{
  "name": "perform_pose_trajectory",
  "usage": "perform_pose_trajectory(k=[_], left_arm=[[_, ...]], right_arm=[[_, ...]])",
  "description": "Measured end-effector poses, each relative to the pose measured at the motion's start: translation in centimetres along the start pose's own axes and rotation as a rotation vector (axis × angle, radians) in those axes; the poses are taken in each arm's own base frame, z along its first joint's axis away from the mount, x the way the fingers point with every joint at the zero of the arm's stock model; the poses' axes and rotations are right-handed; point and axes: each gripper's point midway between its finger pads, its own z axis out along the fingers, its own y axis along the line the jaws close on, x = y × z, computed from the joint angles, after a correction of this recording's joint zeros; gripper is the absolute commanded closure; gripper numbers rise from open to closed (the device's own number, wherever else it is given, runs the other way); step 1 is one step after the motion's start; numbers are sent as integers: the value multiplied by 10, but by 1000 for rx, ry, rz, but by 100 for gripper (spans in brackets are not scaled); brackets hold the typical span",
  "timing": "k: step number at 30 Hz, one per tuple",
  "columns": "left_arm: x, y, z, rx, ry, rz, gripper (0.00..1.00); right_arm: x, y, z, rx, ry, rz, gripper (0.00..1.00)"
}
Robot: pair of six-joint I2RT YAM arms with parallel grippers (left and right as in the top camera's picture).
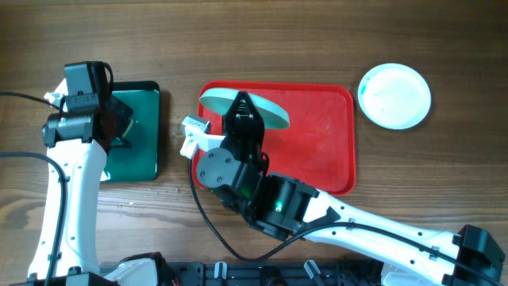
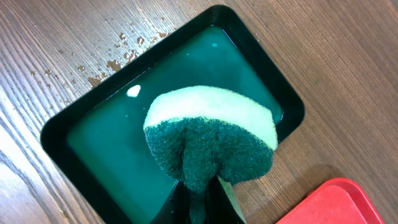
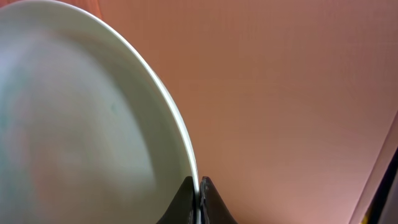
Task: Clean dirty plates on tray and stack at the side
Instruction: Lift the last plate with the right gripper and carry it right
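My right gripper [image 1: 242, 107] is shut on the rim of a pale plate [image 1: 266, 110] and holds it tilted up over the far left part of the red tray [image 1: 325, 143]. In the right wrist view the jaws [image 3: 199, 186] pinch the plate's edge [image 3: 93, 124] with a plain tan surface behind. My left gripper [image 1: 127, 127] is shut on a green and yellow sponge [image 2: 211, 134] over the dark green tray [image 2: 112, 143]. Another plate [image 1: 394, 95] with teal smears lies on the table right of the red tray. A third plate is not in view.
The dark green tray [image 1: 151, 155] stands left of the red tray and holds liquid. Water drops [image 2: 118, 56] lie on the wood beside it. A corner of the red tray [image 2: 336, 205] shows in the left wrist view. Cables run along the near edge.
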Motion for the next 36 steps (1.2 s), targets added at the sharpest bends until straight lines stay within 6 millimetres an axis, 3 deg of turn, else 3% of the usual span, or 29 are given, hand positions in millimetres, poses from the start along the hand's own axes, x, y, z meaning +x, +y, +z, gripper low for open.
perform_pose_trajectory(k=[6, 9, 11, 13, 15, 19, 21, 23, 25, 27, 29, 32, 36], left_arm=[[0, 0, 0, 0, 0, 0, 96], [0, 0, 0, 0, 0, 0, 96], [0, 0, 0, -1, 1, 0, 96], [1, 1, 0, -3, 3, 1, 96], [1, 1, 0, -5, 6, 2, 96], [1, 1, 0, -6, 6, 2, 96], [1, 1, 0, -5, 5, 2, 96], [1, 1, 0, -5, 5, 2, 96], [1, 1, 0, -5, 6, 2, 96], [1, 1, 0, -5, 6, 2, 96], [1, 1, 0, -5, 6, 2, 96], [1, 1, 0, -5, 6, 2, 96], [1, 1, 0, -5, 6, 2, 96]], right_arm=[[4, 7, 4, -24, 8, 111, 96], [22, 40, 26, -161, 11, 174, 96], [43, 65, 43, -258, 46, 187, 96], [68, 77, 55, -293, 115, 207, 96], [78, 68, 60, -234, 165, 255, 96], [78, 22, 60, -11, 219, 384, 96], [82, 15, 59, 11, 231, 411, 96], [86, 34, 63, -99, 210, 365, 96], [94, 75, 68, -323, 168, 306, 96], [105, 94, 75, -431, 172, 364, 96], [120, 95, 87, -443, 207, 500, 96], [150, 80, 109, -366, 292, 766, 96], [225, 51, 130, -198, 447, 1107, 96]])
